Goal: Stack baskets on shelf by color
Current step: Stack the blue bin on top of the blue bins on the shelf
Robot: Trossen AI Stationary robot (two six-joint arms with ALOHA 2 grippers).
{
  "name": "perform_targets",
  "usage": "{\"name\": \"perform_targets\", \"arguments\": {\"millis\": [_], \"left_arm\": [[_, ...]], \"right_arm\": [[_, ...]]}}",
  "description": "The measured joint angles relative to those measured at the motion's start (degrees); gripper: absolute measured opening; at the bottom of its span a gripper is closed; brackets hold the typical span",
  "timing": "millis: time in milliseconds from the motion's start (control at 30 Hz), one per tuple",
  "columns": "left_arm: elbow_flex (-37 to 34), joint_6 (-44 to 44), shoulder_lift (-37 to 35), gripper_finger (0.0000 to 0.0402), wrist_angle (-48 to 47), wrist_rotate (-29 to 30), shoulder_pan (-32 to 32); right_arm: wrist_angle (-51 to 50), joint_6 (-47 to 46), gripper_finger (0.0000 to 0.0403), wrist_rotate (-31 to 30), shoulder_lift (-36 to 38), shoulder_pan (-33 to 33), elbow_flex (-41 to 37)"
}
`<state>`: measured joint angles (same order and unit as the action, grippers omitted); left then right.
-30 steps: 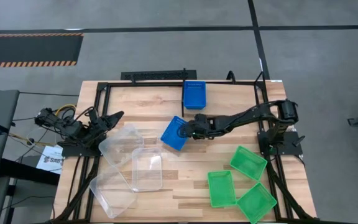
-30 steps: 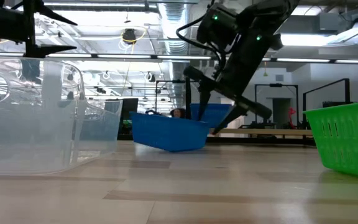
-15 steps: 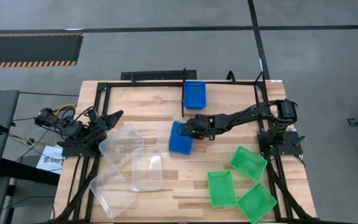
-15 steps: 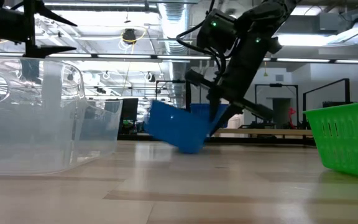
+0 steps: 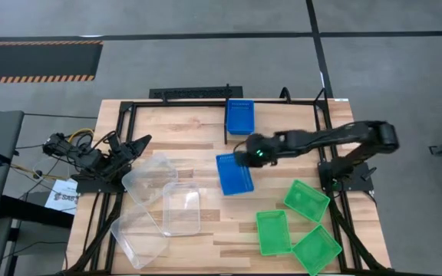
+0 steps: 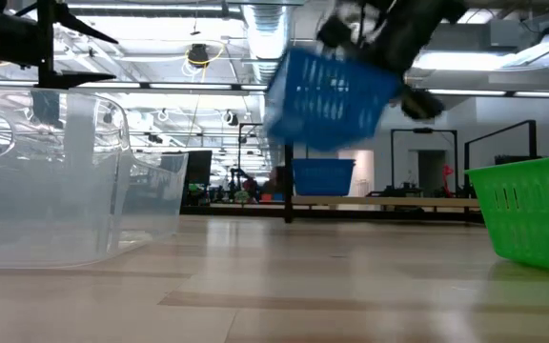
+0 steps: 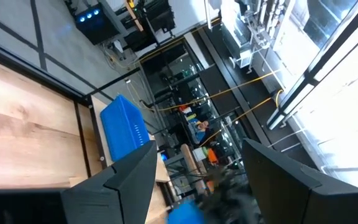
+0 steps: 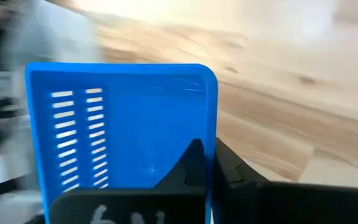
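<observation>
Right claw pinching the right rim of a blue slotted rectangular plastic basket, which hangs in the air, tilted, above the middle of the plank-topped wooden bench; in the low view this carried basket is well clear of the bench surface. In the right wrist view the two dark fingers close on the basket's rim from inside and outside.

A second blue plastic basket sits at the far middle of the bench, on the light-wood shelf panel with thin black rails; in the low view it rests on the raised shelf board behind the carried one.

Three green plastic baskets lie on the bench's near right part: one nearest the right arm's base, one toward the middle, one at the near right corner.

Three clear see-through plastic baskets cluster at the near left: one nearest the left arm, one toward the middle, one at the near edge.

Left claw waits at the left edge of the bench, fingers spread, holding nothing.
</observation>
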<state>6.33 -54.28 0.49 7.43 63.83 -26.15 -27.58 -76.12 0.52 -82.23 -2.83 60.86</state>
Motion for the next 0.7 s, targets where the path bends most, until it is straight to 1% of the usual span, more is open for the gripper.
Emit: {"name": "perform_targets", "arguments": {"millis": [67,167,267,333,433,567,700], "left_arm": [[0.00,-0.02,0.00,0.0224,0.03,0.03,-0.02],[0.00,0.00,0.00,0.0224,-0.01,0.31,0.00],[0.00,0.00,0.00,0.0224,-0.03,1.63,0.00],[0.00,-0.01,0.00,0.0224,-0.14,2.55,-0.01],[0.00,0.00,0.00,0.0224,-0.37,3.25,0.00],[0.00,0.01,0.00,0.0224,-0.50,5.05,0.00],[0.00,0.00,0.00,0.0224,-0.73,6.36,0.00]], "right_arm": [[0.69,0.89,0.0008,-1.78,4.30,-1.01,0.04],[0.63,2.32,0.0010,-8.01,10.48,-3.56,0.05],[-0.73,3.97,0.0007,-16.01,14.61,-8.05,0.09],[-0.77,5.79,0.0009,-18.10,15.74,-12.22,0.09],[-0.57,9.05,0.0017,-16.80,15.37,-19.22,0.06],[-0.01,13.19,0.0017,-10.08,11.61,-26.92,-0.05],[3.76,16.45,0.0016,-4.27,8.49,-31.34,-0.02]]}}
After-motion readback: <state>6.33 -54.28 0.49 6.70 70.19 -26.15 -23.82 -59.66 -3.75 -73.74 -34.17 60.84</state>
